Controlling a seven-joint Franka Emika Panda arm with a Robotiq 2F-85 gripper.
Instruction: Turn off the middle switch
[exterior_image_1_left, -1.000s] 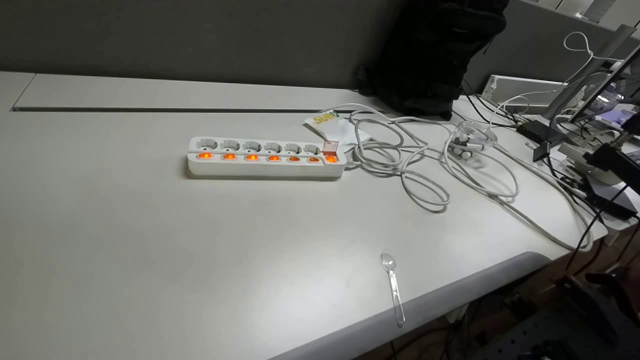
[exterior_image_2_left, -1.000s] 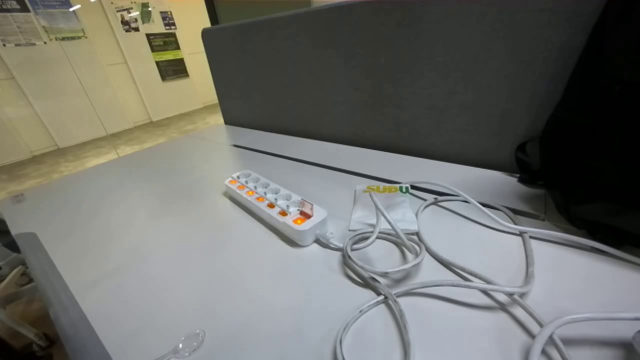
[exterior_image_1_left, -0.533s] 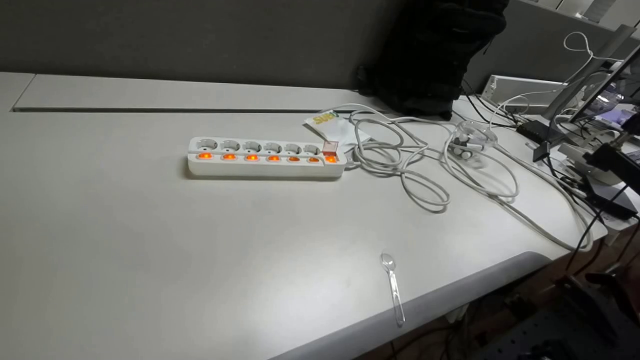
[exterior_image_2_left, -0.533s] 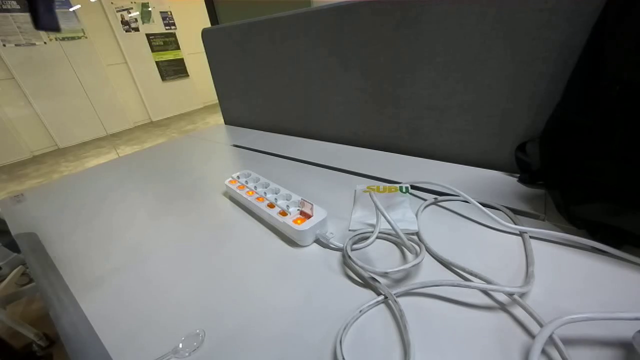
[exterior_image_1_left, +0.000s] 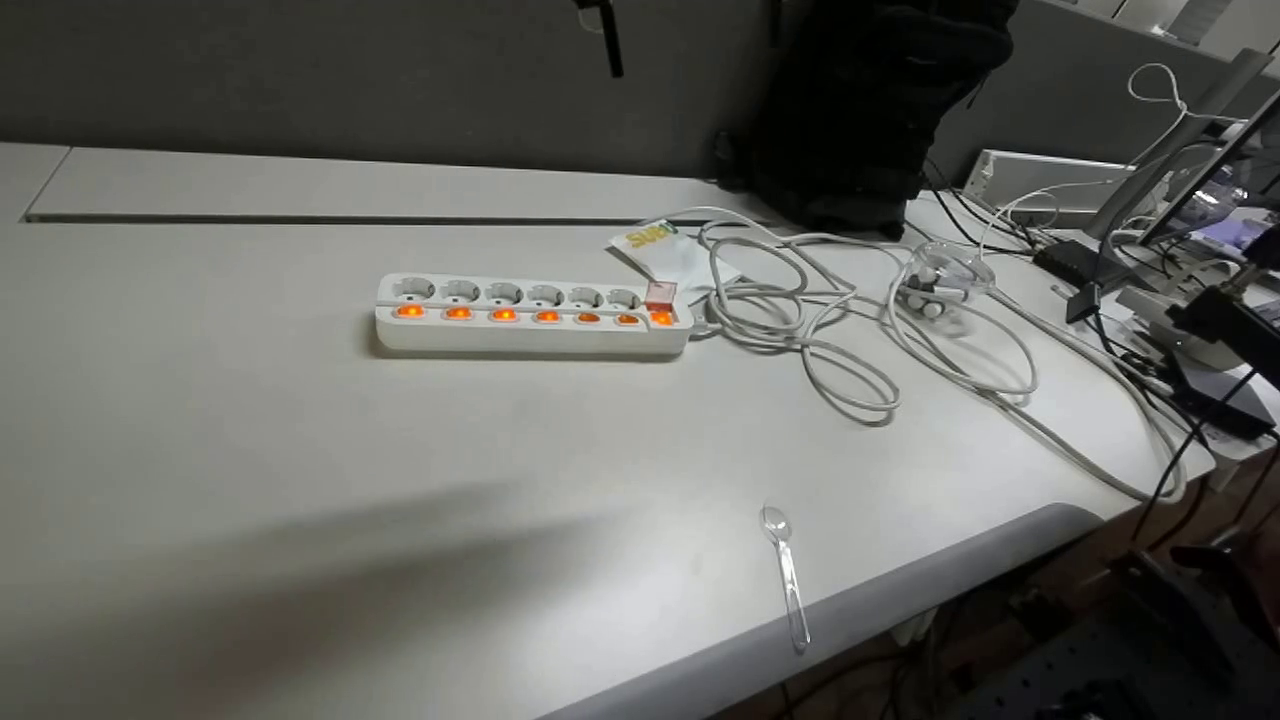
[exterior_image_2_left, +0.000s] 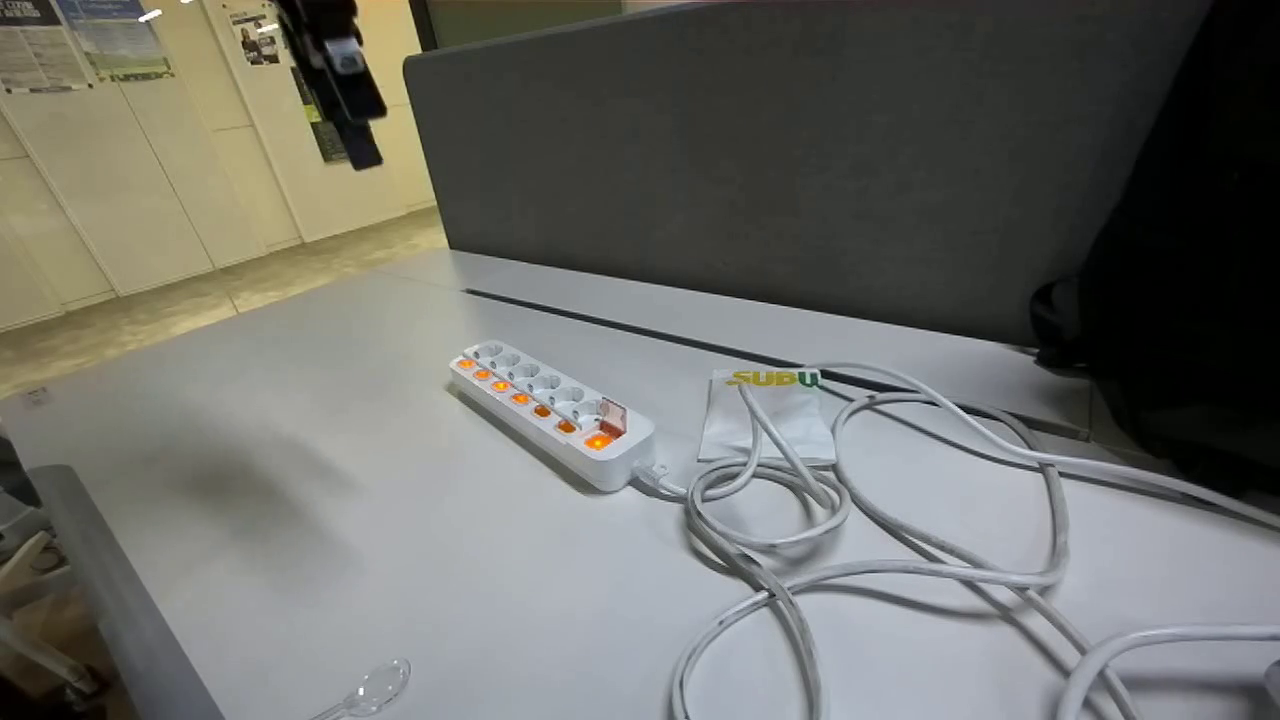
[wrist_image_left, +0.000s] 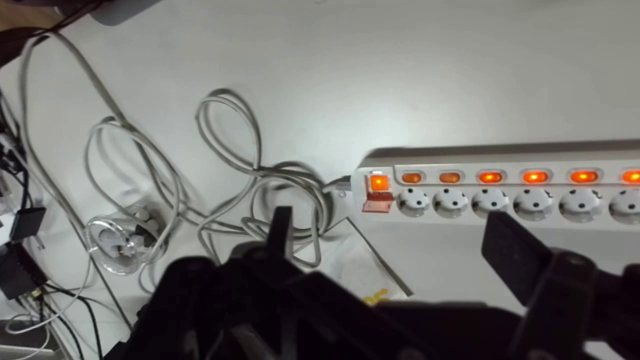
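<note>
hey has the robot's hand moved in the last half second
Yes. In an exterior view, the hand has shifted rightward and lower in the picture, from the upper left corner toward the left edge of the gray divider.

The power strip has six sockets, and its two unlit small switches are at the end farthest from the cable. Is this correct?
Not quite: the two unlit small switches sit toward the cable, beside the lit square switch, as the wrist view shows. The power strip does have six sockets.
</note>
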